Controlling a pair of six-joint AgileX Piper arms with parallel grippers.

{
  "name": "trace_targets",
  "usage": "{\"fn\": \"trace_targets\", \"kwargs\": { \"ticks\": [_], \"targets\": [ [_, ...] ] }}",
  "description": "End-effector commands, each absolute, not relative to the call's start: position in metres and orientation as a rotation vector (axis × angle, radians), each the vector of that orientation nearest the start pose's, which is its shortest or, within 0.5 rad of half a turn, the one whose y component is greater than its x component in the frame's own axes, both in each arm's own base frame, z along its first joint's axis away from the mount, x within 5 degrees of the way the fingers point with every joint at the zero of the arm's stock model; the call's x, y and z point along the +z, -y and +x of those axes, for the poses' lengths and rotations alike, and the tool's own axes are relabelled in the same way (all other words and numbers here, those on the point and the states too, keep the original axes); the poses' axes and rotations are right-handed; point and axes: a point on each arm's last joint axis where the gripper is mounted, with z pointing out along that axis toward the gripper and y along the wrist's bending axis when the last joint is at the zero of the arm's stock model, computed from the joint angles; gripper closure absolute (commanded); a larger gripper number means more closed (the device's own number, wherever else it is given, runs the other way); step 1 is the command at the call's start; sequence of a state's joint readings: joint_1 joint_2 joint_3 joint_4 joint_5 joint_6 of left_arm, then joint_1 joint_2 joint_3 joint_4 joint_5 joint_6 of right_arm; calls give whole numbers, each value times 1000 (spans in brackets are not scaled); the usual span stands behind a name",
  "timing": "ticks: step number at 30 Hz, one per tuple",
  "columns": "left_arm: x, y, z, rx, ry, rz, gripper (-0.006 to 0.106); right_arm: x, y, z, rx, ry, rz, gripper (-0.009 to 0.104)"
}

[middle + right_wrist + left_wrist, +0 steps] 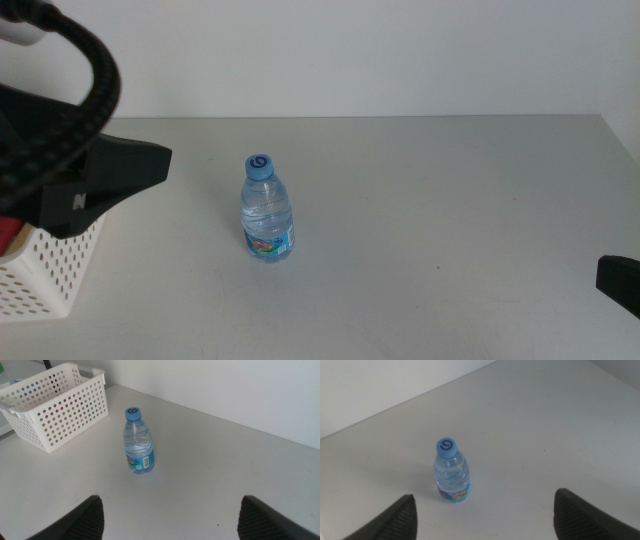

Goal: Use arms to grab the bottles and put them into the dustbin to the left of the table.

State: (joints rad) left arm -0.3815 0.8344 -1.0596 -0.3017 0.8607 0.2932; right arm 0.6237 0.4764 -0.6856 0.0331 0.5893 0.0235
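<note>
Plain light-grey desk (450,200) against a white wall, with just the small water bottle (268,210) standing upright around the middle, blue cap on. Left pincer (485,515) hangs over the white perforated dustbin (50,270) at the desk's left edge, jaws wide apart and empty. Right pincer (170,517) waits near the right edge, also spread open, bottle well ahead of it.

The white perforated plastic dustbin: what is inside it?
Inside the white perforated plastic dustbin, coloured patches show through the wall holes, and something red at its rim. Which items these are stays hidden; the left tool's arm covers the opening.
</note>
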Motion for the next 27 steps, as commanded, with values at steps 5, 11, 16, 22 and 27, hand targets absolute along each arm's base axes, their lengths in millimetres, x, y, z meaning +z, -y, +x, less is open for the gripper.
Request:
{"fn": "trace_targets", "kwargs": {
  "ticks": [5, 11, 16, 22, 27],
  "targets": [
    [432, 74, 141, -382, -1824, 542, 7, 369, -52, 71, 482, -1726, -529, 24],
    [428, 84, 171, -341, -1779, 540, 7, 369, -52, 71, 482, -1727, -529, 24],
    [414, 96, 194, -350, -1801, 580, 7, 369, -52, 71, 482, -1727, -529, 24],
    [381, 102, 204, -401, -1791, 538, 7, 369, -52, 71, 482, -1728, -530, 24],
    [349, 102, 204, -481, -1838, 440, 7, 368, -52, 71, 481, -1730, -530, 24]
  ]
}}
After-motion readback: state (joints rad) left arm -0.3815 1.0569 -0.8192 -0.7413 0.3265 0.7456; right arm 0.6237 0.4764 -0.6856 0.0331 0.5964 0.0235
